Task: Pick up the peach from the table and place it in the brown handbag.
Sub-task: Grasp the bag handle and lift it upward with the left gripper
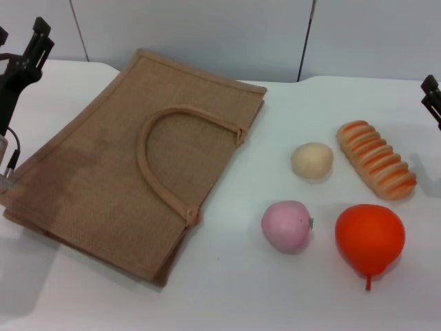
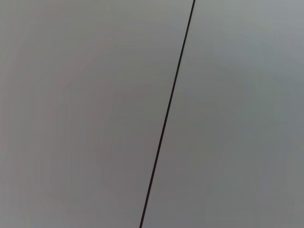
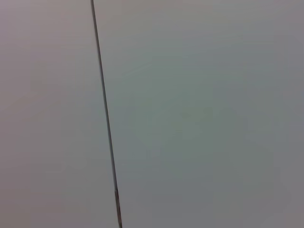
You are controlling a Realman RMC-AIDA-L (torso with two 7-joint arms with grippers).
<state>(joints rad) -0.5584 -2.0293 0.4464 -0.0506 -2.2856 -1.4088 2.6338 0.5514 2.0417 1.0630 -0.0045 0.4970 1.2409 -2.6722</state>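
Observation:
The peach [image 1: 286, 226], pale pink and round with a small green stem mark, lies on the white table [image 1: 227, 289] at front right of centre. The brown handbag [image 1: 131, 162], a woven jute tote, lies flat on the left half of the table with an arched handle [image 1: 182, 148] on top. My left gripper [image 1: 27, 52] is raised at the far left edge, beside the bag's far left corner. My right gripper [image 1: 432, 96] shows only partly at the far right edge, well away from the peach. Both wrist views show only a grey wall with a dark seam.
A beige ball [image 1: 312, 160] lies behind the peach. A larger orange-red fruit [image 1: 369, 238] with a stalk lies to the peach's right. A striped bread loaf [image 1: 375, 158] lies at right. Grey wall panels stand behind the table.

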